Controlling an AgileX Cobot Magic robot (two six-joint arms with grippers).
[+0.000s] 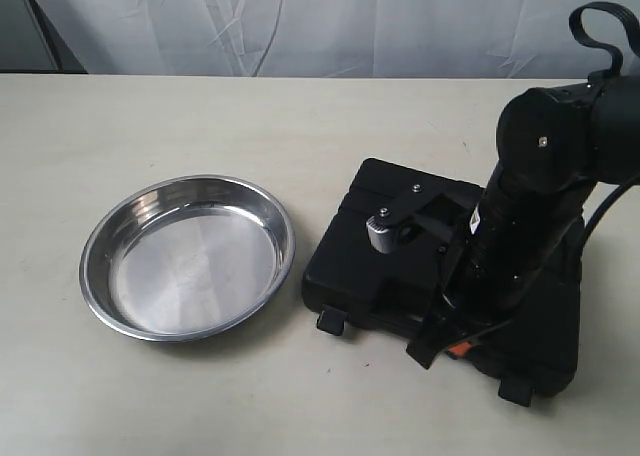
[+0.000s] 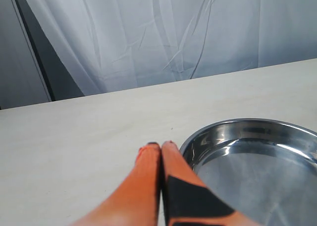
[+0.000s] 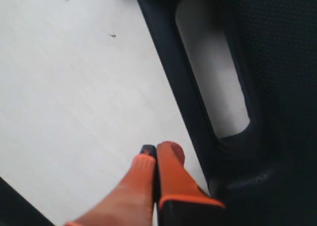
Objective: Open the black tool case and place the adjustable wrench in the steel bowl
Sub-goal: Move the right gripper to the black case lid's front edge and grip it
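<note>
The black tool case [image 1: 360, 266] lies on the table right of centre with its lid down, so the adjustable wrench is hidden. The steel bowl [image 1: 188, 256] sits to its left, holding nothing. My right gripper [image 3: 157, 149] is shut on nothing, its tips just off the case's handle edge beside the handle slot [image 3: 213, 77]. In the exterior view the right gripper [image 1: 452, 350] reaches down at the case's near edge. My left gripper [image 2: 161, 145] is shut with nothing in it, well above the table beside the bowl's rim [image 2: 198, 137]; the exterior view does not show it.
Two latches [image 1: 331, 322] [image 1: 517, 389] stick out from the case's near edge. The right arm [image 1: 540, 166] covers much of the case's right half. A white curtain [image 1: 300, 21] hangs behind the beige table [image 1: 200, 126].
</note>
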